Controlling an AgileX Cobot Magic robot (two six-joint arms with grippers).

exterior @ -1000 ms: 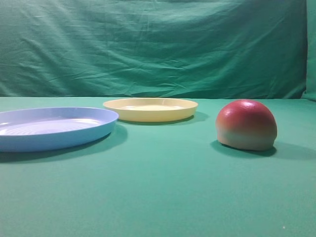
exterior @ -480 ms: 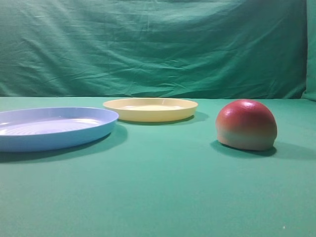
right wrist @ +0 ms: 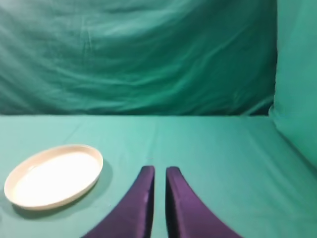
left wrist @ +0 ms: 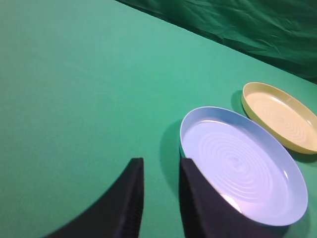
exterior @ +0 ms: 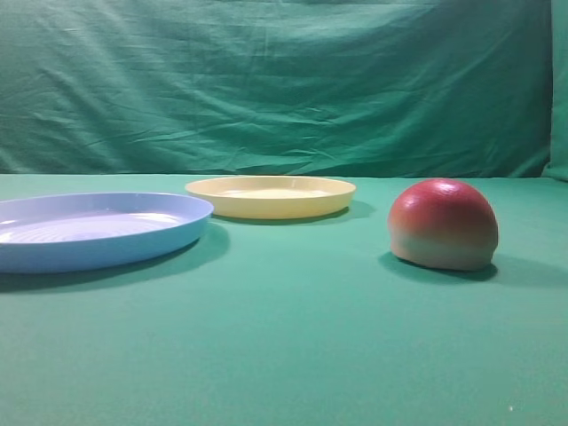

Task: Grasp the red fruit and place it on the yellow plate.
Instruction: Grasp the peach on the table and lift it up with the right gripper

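The red fruit (exterior: 442, 224) sits dome-up on the green cloth at the right, deep red on top and yellowish-green at its base. The yellow plate (exterior: 271, 197) lies further back near the middle, with nothing on it. Neither gripper shows in the exterior view. In the left wrist view my left gripper (left wrist: 161, 161) hovers beside the blue plate, jaws apart with nothing between them; the yellow plate (left wrist: 280, 116) lies beyond. My right gripper (right wrist: 160, 168) has its jaws nearly together, holding nothing, and the yellow plate (right wrist: 54, 174) is to its left. The fruit is in neither wrist view.
A light blue plate (exterior: 98, 231) of like shape lies at the left, nearer than the yellow one; it fills the right side of the left wrist view (left wrist: 237, 163). A green cloth backdrop (exterior: 284, 89) hangs behind the table.
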